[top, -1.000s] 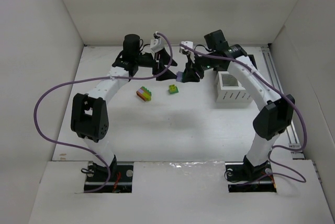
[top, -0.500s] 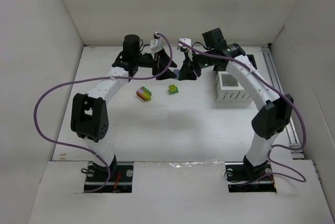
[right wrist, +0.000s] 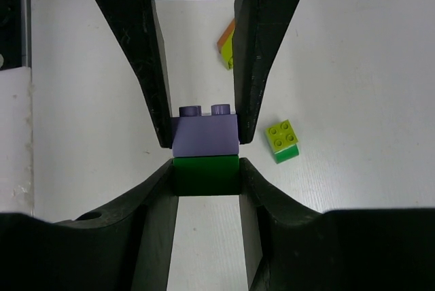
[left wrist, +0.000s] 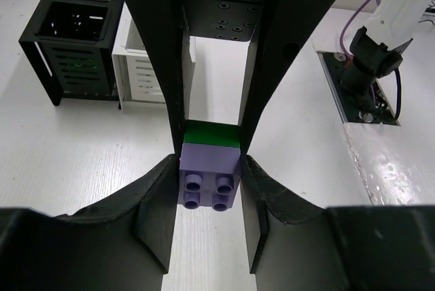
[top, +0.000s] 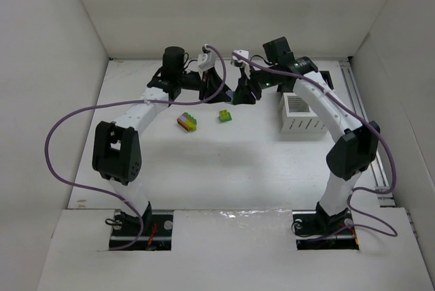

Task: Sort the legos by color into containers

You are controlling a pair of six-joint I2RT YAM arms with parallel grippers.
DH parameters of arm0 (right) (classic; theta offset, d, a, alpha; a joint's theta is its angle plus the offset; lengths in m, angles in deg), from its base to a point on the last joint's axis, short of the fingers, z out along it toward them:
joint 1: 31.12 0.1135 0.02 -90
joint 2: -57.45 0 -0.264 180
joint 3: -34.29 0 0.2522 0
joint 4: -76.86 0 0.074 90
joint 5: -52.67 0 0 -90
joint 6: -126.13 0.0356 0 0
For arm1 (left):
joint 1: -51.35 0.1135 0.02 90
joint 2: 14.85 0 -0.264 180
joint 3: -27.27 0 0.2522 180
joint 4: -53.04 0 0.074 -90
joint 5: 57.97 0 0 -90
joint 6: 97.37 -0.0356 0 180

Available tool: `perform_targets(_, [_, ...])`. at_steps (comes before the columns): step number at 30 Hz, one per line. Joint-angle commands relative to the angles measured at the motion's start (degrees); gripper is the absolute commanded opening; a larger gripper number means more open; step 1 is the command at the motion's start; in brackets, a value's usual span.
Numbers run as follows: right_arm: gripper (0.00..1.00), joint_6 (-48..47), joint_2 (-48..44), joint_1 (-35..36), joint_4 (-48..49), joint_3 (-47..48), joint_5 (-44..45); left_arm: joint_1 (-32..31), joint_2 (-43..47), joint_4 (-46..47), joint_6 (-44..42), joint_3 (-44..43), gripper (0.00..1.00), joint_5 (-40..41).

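Two-brick stack is held off the table (top: 204,168), over the middle of its far edge.

- Left gripper (left wrist: 209,192): jaws pressed on the flat sides of the purple brick (left wrist: 209,168).
- Right gripper (right wrist: 206,177): jaws clamped on the green brick (right wrist: 206,173), facing the left.
- Lime-and-green stack and a striped stack (top: 187,122) lie nearer the table's centre. White bin (top: 302,115) sits toward the right edge.

Handling, as judged: the bricks are light, rigid and smooth-walled, and the stud joint is stiff. Grip the flat sides, one brick per gripper. Rocking may free the joint better than a straight pull, which risks slipping.
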Motion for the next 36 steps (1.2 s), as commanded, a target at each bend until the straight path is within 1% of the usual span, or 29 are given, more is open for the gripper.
perform_targets(1, [0.00,-0.61,-2.46,-2.53,1.41,-1.44,-1.31,-0.07,1.74,-1.77,-1.62,-1.56,0.00,0.63])
perform_targets(3, [0.00,-1.58,-3.25,-4.54,0.27,-3.29,-0.09,0.46,1.74,0.42,-1.10,-1.56,0.00,1.16])
perform_targets(7, [0.00,-4.57,-4.84,-8.06,-1.59,-9.08,1.32,1.68,1.74,6.65,3.47,-1.56,0.00,1.69])
perform_targets(9, [0.00,-5.72,-5.37,-9.38,-3.16,-9.62,1.85,1.69,1.13,9.89,6.45,-2.26,0.00,1.69])
perform_targets(12, [0.00,-5.72,-5.90,-12.63,-3.17,-10.33,2.55,2.22,0.08,10.44,7.69,-3.66,0.00,2.21])
perform_targets(13, [0.00,-4.94,-5.90,-13.43,-2.56,-10.33,2.55,2.22,0.07,10.44,8.22,-3.67,0.00,3.61])
perform_targets(14, [0.00,-3.71,-5.90,-14.56,-1.77,-8.76,3.16,2.22,0.07,10.44,8.22,-3.67,0.00,4.49])
perform_targets(15, [0.00,-0.48,-5.37,-14.58,-0.72,-8.05,4.21,2.22,0.07,10.44,9.35,-3.67,0.00,5.63])
perform_targets(16, [0.00,1.82,-4.67,-15.36,0.68,-7.43,4.92,2.22,-0.45,10.96,11.63,-4.19,0.00,6.77])
perform_targets(17, [0.00,4.36,-4.67,-15.98,4.44,-6.90,6.75,2.22,-0.46,10.97,12.95,-4.20,0.00,10.87])
perform_targets(18, [0.00,6.91,-3.88,-15.98,6.22,-5.86,7.82,2.22,-1.06,9.66,13.49,-4.98,0.00,13.26])
perform_targets(19, [0.00,10.33,-3.09,-16.50,7.45,-5.24,8.61,2.22,-1.07,9.04,14.10,-5.68,0.00,14.33])
perform_targets(22, [0.00,15.79,-2.47,-17.12,10.97,-4.09,12.39,2.22,-1.08,9.91,17.00,-5.26,0.00,19.95])
perform_targets(25, [0.00,18.97,-3.08,-17.13,15.45,-7.32,16.25,2.22,0.34,14.83,19.64,-2.89,0.00,24.35])
perform_targets(27, [0.00,21.78,-3.79,-17.65,17.65,-8.56,18.36,2.22,0.86,15.36,19.65,-2.35,0.00,23.84])
perform_targets(30, [0.00,26.53,-3.79,-18.18,20.29,-10.41,22.06,2.22,-0.27,14.84,19.65,-3.75,0.00,24.53])
perform_targets(33, [0.00,30.47,-2.65,-18.71,22.40,-10.41,25.75,1.52,-0.81,13.88,22.45,-4.54,0.00,32.60])
perform_targets(36, [0.00,31.01,-2.03,-19.32,23.02,-9.62,26.89,1.51,-1.33,13.87,20.71,-4.55,0.00,34.65])
